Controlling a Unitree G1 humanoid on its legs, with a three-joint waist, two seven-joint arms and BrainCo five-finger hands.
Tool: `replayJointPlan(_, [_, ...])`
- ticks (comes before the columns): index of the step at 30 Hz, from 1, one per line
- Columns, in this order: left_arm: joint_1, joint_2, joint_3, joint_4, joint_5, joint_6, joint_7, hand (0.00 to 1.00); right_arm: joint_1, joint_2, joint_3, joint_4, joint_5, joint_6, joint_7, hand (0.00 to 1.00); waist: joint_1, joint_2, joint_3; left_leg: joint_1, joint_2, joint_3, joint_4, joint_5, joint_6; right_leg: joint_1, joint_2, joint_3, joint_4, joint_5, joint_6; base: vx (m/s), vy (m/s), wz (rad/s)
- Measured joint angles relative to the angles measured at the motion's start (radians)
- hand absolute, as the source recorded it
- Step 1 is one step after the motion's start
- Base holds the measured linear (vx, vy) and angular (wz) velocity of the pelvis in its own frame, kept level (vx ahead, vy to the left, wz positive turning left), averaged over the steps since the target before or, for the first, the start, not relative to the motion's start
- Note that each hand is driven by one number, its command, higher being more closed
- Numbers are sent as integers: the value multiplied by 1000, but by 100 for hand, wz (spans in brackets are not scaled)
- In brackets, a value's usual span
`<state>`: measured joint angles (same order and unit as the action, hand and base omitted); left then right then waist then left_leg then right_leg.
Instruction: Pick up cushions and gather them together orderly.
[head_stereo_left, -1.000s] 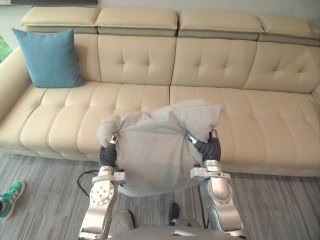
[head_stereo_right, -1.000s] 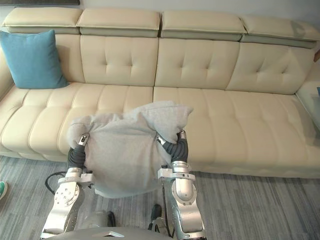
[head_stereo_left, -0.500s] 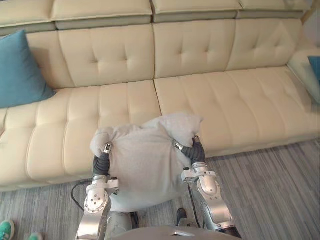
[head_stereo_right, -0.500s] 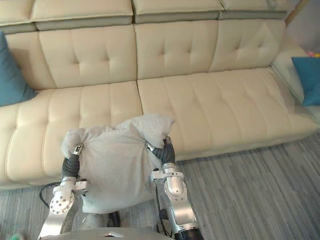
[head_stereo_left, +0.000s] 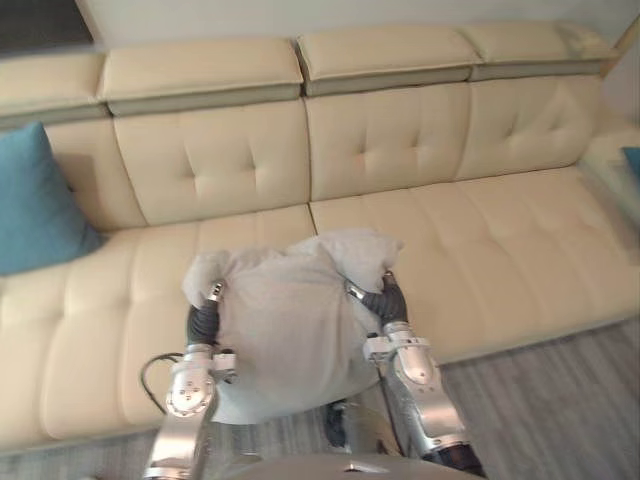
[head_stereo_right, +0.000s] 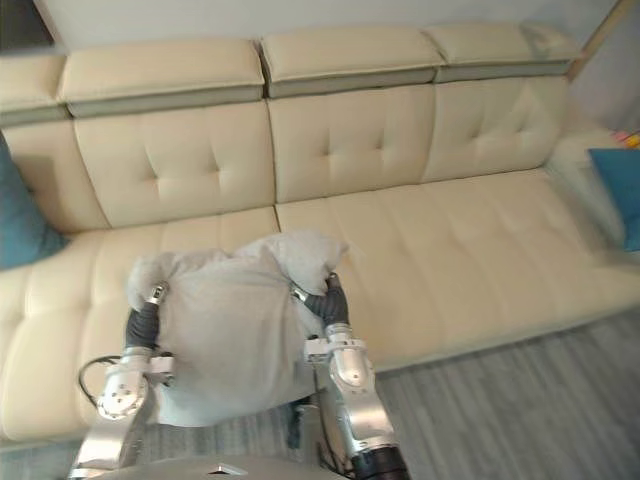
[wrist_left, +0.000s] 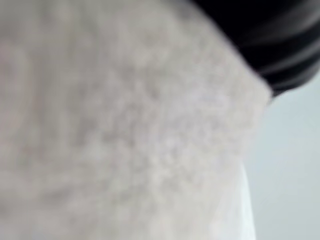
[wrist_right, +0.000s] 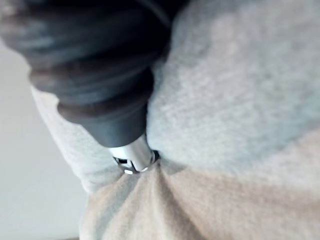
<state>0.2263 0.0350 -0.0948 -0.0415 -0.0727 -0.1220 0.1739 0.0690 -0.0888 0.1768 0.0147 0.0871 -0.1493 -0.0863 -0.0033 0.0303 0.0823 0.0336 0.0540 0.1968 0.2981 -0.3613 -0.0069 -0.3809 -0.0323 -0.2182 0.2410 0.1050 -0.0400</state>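
**Q:** Currently, how far along is the gathering judged to be?

**A:** Early. One grey cushion (head_stereo_left: 290, 320) is held in the air between the left hand (head_stereo_left: 203, 322) and the right hand (head_stereo_left: 386, 300), in front of the middle of the cream sofa (head_stereo_left: 480, 230). A teal cushion (head_stereo_left: 35, 205) is propped at the sofa's left end. A second teal cushion (head_stereo_right: 618, 190) is seen at the far right, well apart from the first. No two cushions are touching, so nothing is counted as gathered yet.

**Q:** What is left?

**A:** The grey cushion is presumably to be set beside one of the teal ones. The remaining teal one is then to be fetched and lined up. Which end is meant as the gathering spot cannot be read.

**Q:** State of the hands?

**A:** Each hand is pressed into its own side of the grey cushion, and the fabric bulges around the dark covers. In the right wrist view a silver part is seen sunk in a crease of the cloth. Whether either hand is spread flat or curled into the fabric cannot be told, since what lies past the covers is buried.

**Q:** Handling note?

**A:** The cushion is soft and sags below the hands. The hold is judged to depend on inward squeeze. A slip is thought possible if that pressure is eased before the cushion is resting on the seat.
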Motion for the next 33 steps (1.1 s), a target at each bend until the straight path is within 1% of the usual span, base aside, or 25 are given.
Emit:
replayJointPlan(2, [-17, -7, -4, 3, 0, 0, -5, 100, 0, -7, -5, 0, 6, 0, 0, 100, -6, 7, 1, 4, 28, -36, -9, 11, -18, 43, 29, -40, -65, -1, -11, 188, -130, 31])
replayJointPlan(3, [-16, -6, -3, 9, 0, 0, -5, 100, 1, -6, -4, -1, 6, 0, 0, 100, -4, 6, 1, 12, 37, -50, -17, 22, -35, 71, 41, -48, -101, 9, -17, 152, -76, 36])
replayJointPlan(4, [-14, -7, -4, 12, -1, 0, -5, 100, 1, -6, -4, -5, 6, 0, 0, 100, 1, 6, 1, 16, 37, -63, -31, 41, -44, 86, 41, -60, -125, 14, -18, 146, -56, 30])
replayJointPlan(6, [-14, -7, -4, 12, -1, 0, -5, 100, 3, -6, -5, -8, 6, -1, 1, 100, 5, 7, 1, 10, 35, -77, -46, 67, -47, 105, 37, -75, -167, 28, -20, 107, 9, 30])
replayJointPlan(8, [-13, -7, -5, 12, -1, 0, -6, 100, 14, -6, -5, -9, 7, -1, 6, 100, 6, 12, 2, -1, 39, -92, -38, 81, -62, 139, 38, -100, -224, 47, -18, 80, 44, 39])
replayJointPlan(9, [-12, -7, -7, 12, -1, 0, -7, 100, 19, -6, -6, -9, 8, -1, 8, 100, 6, 13, 2, -3, 41, -92, -29, 82, -63, 150, 39, -106, -240, 50, -19, 84, 85, 43])
replayJointPlan(10, [-9, -7, -10, 15, -1, 0, -8, 100, 31, -6, -8, -9, 18, -1, 12, 100, 5, 18, 5, -14, 44, -92, 7, 83, -64, 178, 40, -122, -268, 54, -19, 80, 100, 41])
replayJointPlan(11, [-3, -7, -20, 17, -1, 0, -10, 100, 52, -6, -12, -13, 29, -1, 12, 100, 7, 23, 8, -44, 48, -86, 106, 83, -64, 214, 39, -131, -293, 55, -18, 77, 103, 37])
replayJointPlan(12, [0, -8, -24, 17, -1, 0, -11, 100, 60, -7, -14, -20, 30, 0, 12, 100, 10, 27, 11, -61, 55, -83, 156, 84, -65, 229, 39, -133, -299, 54, -19, 51, 70, 25])
replayJointPlan(13, [4, -12, -27, 17, -1, 0, -15, 100, 80, -9, -18, -47, 32, 1, 12, 100, 15, 37, 16, -94, 66, -81, 256, 95, -72, 256, 38, -136, -310, 49, -25, 44, 74, 8])
replayJointPlan(14, [8, -15, -27, 16, -2, -1, -19, 100, 94, -9, -18, -72, 33, 1, 12, 100, 24, 39, 18, -136, 78, -68, 359, 97, -70, 276, 30, -135, -315, 39, -31, 41, 100, 7])
replayJointPlan(15, [12, -18, -32, 10, -4, -7, -25, 100, 104, -9, -25, -110, 33, 2, 12, 100, 30, 40, 17, -185, 103, -38, 395, 48, -55, 280, 27, -137, -310, 26, -34, 41, 126, 5])
replayJointPlan(16, [12, -18, -34, 6, -4, -7, -26, 100, 107, -9, -28, -128, 33, 2, 11, 100, 31, 46, 14, -207, 112, -27, 394, 30, -44, 279, 26, -138, -310, 25, -34, 26, 131, 3])
replayJointPlan(17, [17, -23, -36, -11, -5, -8, -27, 100, 107, -9, -34, -165, 33, 1, 11, 100, 33, 44, 14, -251, 114, -8, 333, 9, -30, 274, 16, -139, -317, 20, -28, 9, 117, 0])
replayJointPlan(18, [21, -25, -38, -17, -5, -8, -27, 100, 106, -9, -35, -172, 32, 0, 10, 100, 33, 42, 15, -255, 112, -3, 294, 13, -31, 273, 14, -141, -319, 20, -25, -18, 139, -12])
replayJointPlan(19, [32, -29, -48, -35, -5, -9, -26, 100, 114, -10, -38, -196, 32, 0, 7, 100, 34, 55, 7, -251, 112, -2, 138, 64, -30, 273, 21, -143, -327, 27, -5, -25, 127, -26])
replayJointPlan(20, [37, -33, -50, -40, -5, -12, -26, 100, 118, -5, -37, -199, 32, 0, 7, 100, 42, 49, 6, -240, 111, 0, 119, 113, -41, 274, 24, -131, -328, 34, 7, 3, 160, -41])
replayJointPlan(21, [43, -18, -52, -41, -5, -12, -25, 100, 131, 6, -35, -198, 31, 2, 7, 100, 47, 28, -1, -222, 95, 25, 75, 124, -29, 275, 14, -105, -328, 27, 20, 48, 171, -22])
replayJointPlan(22, [43, -5, -59, -41, -5, -11, -26, 100, 145, 7, -34, -199, 31, 2, 7, 100, 35, 8, -10, -211, 73, 26, 39, 141, -23, 271, -4, -93, -328, 33, 30, 70, 168, -1])
replayJointPlan(23, [44, 0, -66, -41, -5, -11, -26, 100, 154, 6, -36, -198, 31, 2, 7, 100, 27, -5, -17, -194, 55, 31, 4, 157, -23, 271, -18, -89, -328, 41, 42, 120, 173, 3])
replayJointPlan(24, [46, 0, -65, -41, -5, -11, -26, 100, 155, 7, -35, -198, 31, 3, 7, 100, 33, -17, -24, -166, 38, 54, -41, 172, -20, 266, -26, -67, -325, 51, 49, 116, 120, -13])
replayJointPlan(26, [43, 0, -65, -42, -6, -11, -26, 100, 149, 7, -36, -197, 30, 3, 8, 100, 35, -17, -27, -151, 24, 55, -64, 185, -20, 261, -34, -59, -322, 57, 57, 134, 106, -12])
replayJointPlan(29, [39, -1, -65, -41, -6, -11, -26, 100, 131, 7, -41, -181, 24, 3, 8, 100, 34, -17, -28, -136, 13, 51, -94, 196, -18, 257, -35, -42, -322, 60, 59, 111, 68, -4])
replayJointPlan(33, [36, -4, -63, -41, -4, -10, -23, 100, 103, 8, -44, -143, 21, 3, 7, 100, 32, -17, -30, -80, 5, 48, -157, 215, -19, 279, -33, -27, -322, 60, 59, 51, 32, -5])
